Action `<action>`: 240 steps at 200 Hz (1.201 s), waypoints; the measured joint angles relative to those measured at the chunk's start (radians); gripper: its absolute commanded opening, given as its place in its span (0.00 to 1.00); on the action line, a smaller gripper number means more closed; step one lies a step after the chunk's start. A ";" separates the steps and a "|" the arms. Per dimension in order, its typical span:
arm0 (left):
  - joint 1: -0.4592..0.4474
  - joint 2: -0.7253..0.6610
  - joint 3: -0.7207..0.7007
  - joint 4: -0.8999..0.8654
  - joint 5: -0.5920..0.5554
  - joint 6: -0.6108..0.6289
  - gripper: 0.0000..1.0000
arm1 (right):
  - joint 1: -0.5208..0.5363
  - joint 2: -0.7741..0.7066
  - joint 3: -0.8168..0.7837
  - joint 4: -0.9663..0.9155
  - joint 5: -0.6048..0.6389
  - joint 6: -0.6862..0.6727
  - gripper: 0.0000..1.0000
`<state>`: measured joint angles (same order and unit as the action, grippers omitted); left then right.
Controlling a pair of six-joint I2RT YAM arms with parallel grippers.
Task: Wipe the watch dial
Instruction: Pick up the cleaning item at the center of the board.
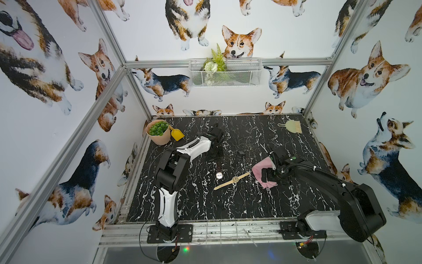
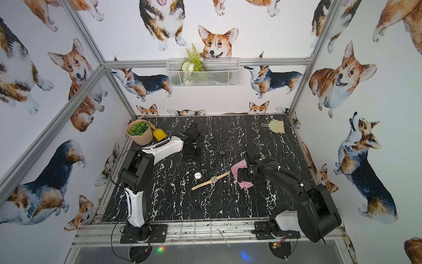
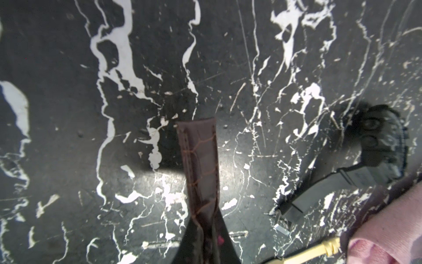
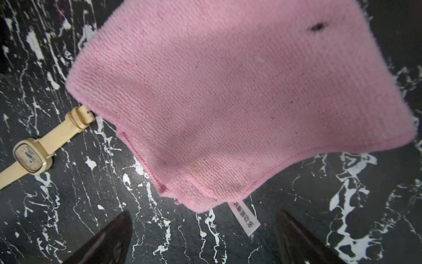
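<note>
Your left claw [image 3: 206,237] is pinched shut on the brown strap [image 3: 201,160]; its watch [image 1: 218,169] sits mid-table, dial [image 1: 219,175] hidden from the wrist view. Your right claw [image 4: 204,219] gapes empty over the pink cloth [image 4: 228,91], at right.

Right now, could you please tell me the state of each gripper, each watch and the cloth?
brown watch: dial up, strap clamped.
left gripper: shut on brown watch.
right gripper: open, empty.
pink cloth: lying rumpled, ungripped.
cream watch: flat, dial up, unbuckled.
black watch: lying untouched.
</note>
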<state>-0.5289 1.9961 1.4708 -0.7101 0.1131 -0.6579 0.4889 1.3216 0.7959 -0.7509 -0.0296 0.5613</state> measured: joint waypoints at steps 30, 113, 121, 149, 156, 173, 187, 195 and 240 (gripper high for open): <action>0.000 -0.008 0.012 -0.015 -0.006 0.011 0.00 | 0.000 0.016 -0.004 0.022 -0.018 0.016 1.00; 0.000 0.020 -0.035 0.023 0.013 0.014 0.01 | 0.000 -0.018 -0.001 0.029 -0.022 0.019 1.00; 0.001 0.029 -0.040 0.035 0.017 0.012 0.02 | 0.000 -0.022 0.003 0.026 -0.021 0.019 1.00; 0.005 0.045 -0.051 0.077 0.040 -0.004 0.02 | 0.000 -0.029 0.024 0.016 -0.018 0.019 1.00; 0.005 0.046 -0.055 0.088 0.046 -0.010 0.02 | 0.000 -0.029 0.030 0.013 -0.017 0.019 1.00; 0.006 0.044 -0.068 0.124 0.069 -0.019 0.00 | 0.000 -0.023 0.051 0.002 0.000 0.019 1.00; 0.007 0.039 -0.079 0.143 0.078 -0.027 0.00 | 0.000 -0.001 0.080 -0.013 0.008 0.019 1.00; 0.009 0.037 -0.084 0.148 0.082 -0.029 0.00 | -0.002 0.024 0.106 -0.025 0.024 0.020 1.00; 0.011 0.021 -0.097 0.158 0.082 -0.031 0.00 | -0.061 0.225 0.240 -0.068 0.049 0.070 1.00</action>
<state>-0.5182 2.0174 1.3739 -0.5522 0.1951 -0.6884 0.4274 1.5467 1.0363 -0.8188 0.0196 0.6315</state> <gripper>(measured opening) 0.102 0.996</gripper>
